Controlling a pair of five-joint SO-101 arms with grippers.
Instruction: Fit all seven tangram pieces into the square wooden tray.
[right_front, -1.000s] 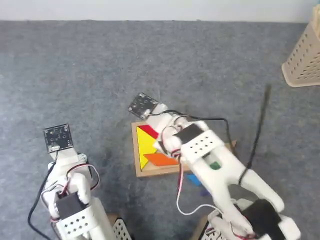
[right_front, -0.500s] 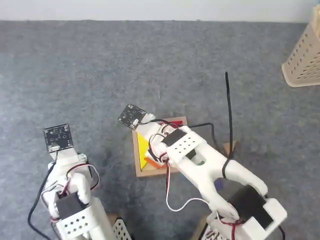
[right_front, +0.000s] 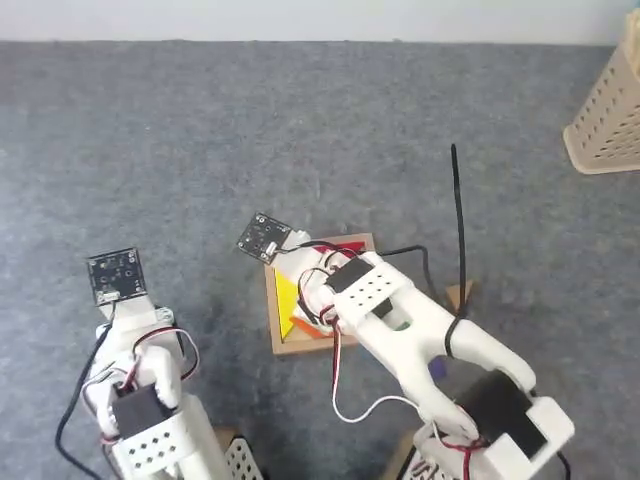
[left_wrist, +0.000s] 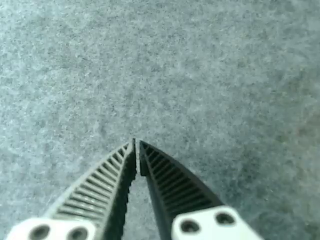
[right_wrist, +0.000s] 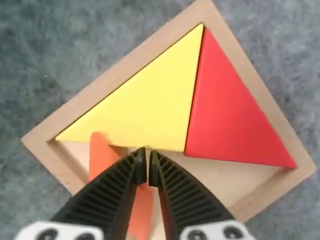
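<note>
While left claw, right claw sit closed, tray holds yellow triangle, red triangle, orange piece.

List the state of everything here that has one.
tray, partly filled.
yellow triangle, seated in the tray.
red triangle, seated in the tray.
orange piece, in the tray, partly hidden.
right hand, shut, above the tray.
left hand, shut, empty.
</note>
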